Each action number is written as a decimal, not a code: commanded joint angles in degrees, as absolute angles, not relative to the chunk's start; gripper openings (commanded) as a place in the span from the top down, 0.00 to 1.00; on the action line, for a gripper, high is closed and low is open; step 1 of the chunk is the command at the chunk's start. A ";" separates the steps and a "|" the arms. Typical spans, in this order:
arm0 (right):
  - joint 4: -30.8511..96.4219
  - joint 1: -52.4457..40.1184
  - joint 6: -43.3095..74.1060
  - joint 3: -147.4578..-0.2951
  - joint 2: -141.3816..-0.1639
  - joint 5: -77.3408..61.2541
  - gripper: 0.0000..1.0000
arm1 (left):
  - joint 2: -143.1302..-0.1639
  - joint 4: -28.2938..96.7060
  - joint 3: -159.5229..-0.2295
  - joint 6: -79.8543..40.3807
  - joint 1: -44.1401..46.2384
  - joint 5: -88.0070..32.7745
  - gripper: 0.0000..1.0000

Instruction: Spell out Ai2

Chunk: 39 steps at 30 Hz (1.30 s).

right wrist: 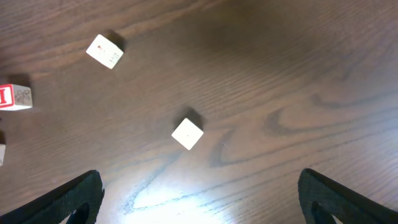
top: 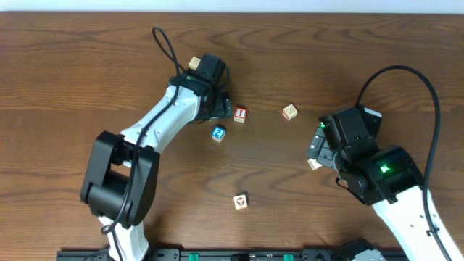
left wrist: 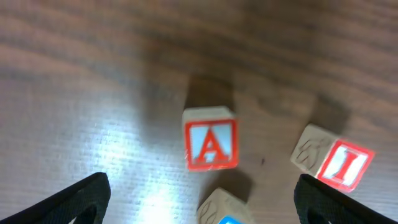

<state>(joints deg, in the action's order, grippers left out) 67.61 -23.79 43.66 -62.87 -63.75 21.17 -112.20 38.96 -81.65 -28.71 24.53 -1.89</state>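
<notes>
In the left wrist view a red-framed "A" block lies on the wood ahead of my open, empty left gripper. A red "I" block lies to its right. A blue-faced block sits between the fingertips at the bottom edge. Overhead, the left gripper hides the "A" block, with the "I" block and the blue "2" block beside it. My right gripper is open and empty over the wood, with a pale block just ahead of it.
Plain wooden blocks lie at the far left behind the left arm, right of the "I" block, and toward the front. The right wrist view shows two pale blocks and the "I" block at its left edge.
</notes>
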 commanded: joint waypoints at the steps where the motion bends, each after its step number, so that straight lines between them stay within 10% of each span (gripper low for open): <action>1: 67.99 -23.27 44.10 -62.48 -64.03 21.58 0.01 | -115.00 40.32 -84.29 -27.20 24.69 -0.45 0.04; 16: 69.08 -23.27 44.10 -62.48 -64.03 21.61 0.01 | -117.78 37.87 -84.38 -27.40 24.69 0.89 0.33; 39: 69.91 -23.27 44.10 -62.48 -64.03 21.61 0.01 | -118.28 37.19 -84.38 -27.40 24.69 1.69 0.37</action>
